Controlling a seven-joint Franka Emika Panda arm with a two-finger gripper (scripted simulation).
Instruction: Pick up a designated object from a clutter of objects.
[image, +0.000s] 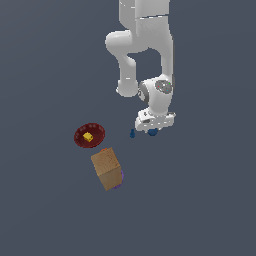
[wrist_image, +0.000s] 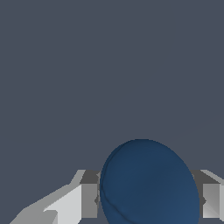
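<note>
We are recording the gripper (image: 153, 131) low over the floor, with the blue ball (wrist_image: 148, 183) sitting directly between its two fingers (wrist_image: 89, 199) in the wrist view. The ball is filling the gap from one pad to the other, so we are reading the hand as pinching the ball, though the contact lines themselves are falling at the picture's edge and we are not certain the pads are pressing yet. In the exterior view only a sliver of blue is showing under the hand, and we cannot tell whether the ball is resting on the floor or just off it. We are judging the approach done and the grasp made or nearly made; the lift is what is left. The tiny blue peg (image: 133, 133) is standing just beside the gripper on the exterior view's left, apart from it. The dark red plate (image: 85, 141) is holding the small yellow cube (image: 88, 136). The wooden block (image: 106, 168) is lying near the plate, with the purple item (image: 120, 176) peeking out behind it.
</note>
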